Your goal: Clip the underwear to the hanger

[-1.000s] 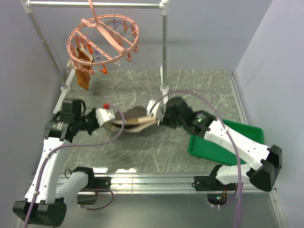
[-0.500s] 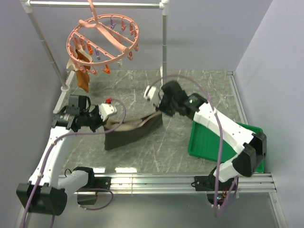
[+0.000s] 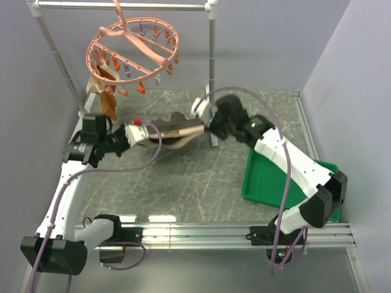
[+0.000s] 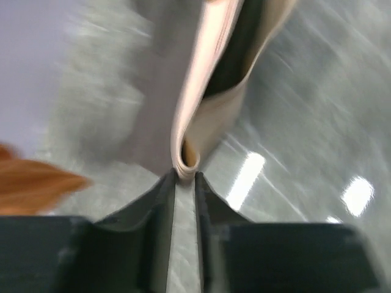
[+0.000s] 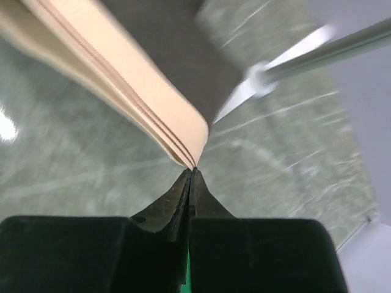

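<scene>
The underwear [image 3: 173,132], dark olive-brown with a tan waistband, hangs stretched in the air between both grippers above the table. My left gripper [image 3: 144,133] is shut on the waistband's left end [image 4: 185,160]. My right gripper [image 3: 203,127] is shut on the waistband's right end [image 5: 194,160]. The salmon-pink ring hanger [image 3: 132,54] hangs from the rack's top bar at the back left, above and behind the underwear. A smaller orange-brown garment [image 3: 107,101] is clipped at the hanger's left side.
The white-grey pipe rack has posts at the left [image 3: 61,64] and middle [image 3: 212,67], the latter right behind my right gripper. A green tray [image 3: 275,179] lies at the right under the right arm. Grey walls enclose the table.
Both grippers have lifted the underwear and carried it back toward the hanger. It was sagging low half a second ago and now hangs higher and more taut.
</scene>
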Controlling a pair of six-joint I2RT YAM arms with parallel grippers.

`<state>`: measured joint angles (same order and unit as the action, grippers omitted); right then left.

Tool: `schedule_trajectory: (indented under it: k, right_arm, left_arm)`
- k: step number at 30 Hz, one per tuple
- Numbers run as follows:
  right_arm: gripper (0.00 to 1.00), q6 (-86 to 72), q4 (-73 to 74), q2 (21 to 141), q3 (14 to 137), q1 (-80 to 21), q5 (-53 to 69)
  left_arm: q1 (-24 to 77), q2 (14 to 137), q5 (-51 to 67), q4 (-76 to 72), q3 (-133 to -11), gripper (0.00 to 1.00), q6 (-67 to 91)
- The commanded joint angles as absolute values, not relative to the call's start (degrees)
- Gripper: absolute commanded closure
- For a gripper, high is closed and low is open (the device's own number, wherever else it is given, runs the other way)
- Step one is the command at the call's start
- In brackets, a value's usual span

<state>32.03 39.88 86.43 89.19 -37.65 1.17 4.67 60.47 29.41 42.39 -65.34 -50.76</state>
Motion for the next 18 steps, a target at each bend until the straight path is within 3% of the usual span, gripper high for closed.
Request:
schedule_trajectory:
  k: [1, 3, 6, 7, 9, 10, 14, 18]
  right_arm:
    - [1.00, 34.8, 38.9, 83.6, 77.5, -43.1, 3.2]
    - [1.00, 36.1, 38.8, 83.8, 68.8, -49.5, 1.9]
    - [1.00, 35.7, 40.4, 86.9, 61.2, -56.4, 0.2]
    - [0.90, 34.1, 41.9, 87.8, 60.2, -59.6, 0.2]
    - [0.75, 33.1, 43.7, 88.5, 58.9, -61.2, 1.6]
    - [0.47, 32.6, 44.3, 87.8, 59.1, -61.2, 3.1]
    - [0.46, 30.1, 45.1, 85.9, 63.9, -58.2, 4.9]
    - [0.52, 27.9, 49.5, 88.6, 71.8, -51.9, 10.4]
  left_arm:
    - [4.5, 59.3, 32.5, 55.6, -57.2, 0.74, -65.5]
    - [4.5, 59.1, 31.1, 57.6, -50.2, 0.68, -70.4]
    - [4.6, 58.7, 29.6, 63.3, -44.7, 0.44, -76.2]
    - [4.6, 58.4, 30.1, 64.4, -44.4, 0.38, -76.5]
    - [4.6, 57.2, 30.7, 67.1, -45.2, 0.37, -76.2]
    - [4.6, 56.9, 30.8, 67.4, -46.4, 0.36, -75.5]
    - [4.6, 56.1, 31.6, 65.5, -48.5, 0.39, -71.8]
    - [4.6, 57.9, 31.0, 58.5, -47.7, 0.42, -62.7]
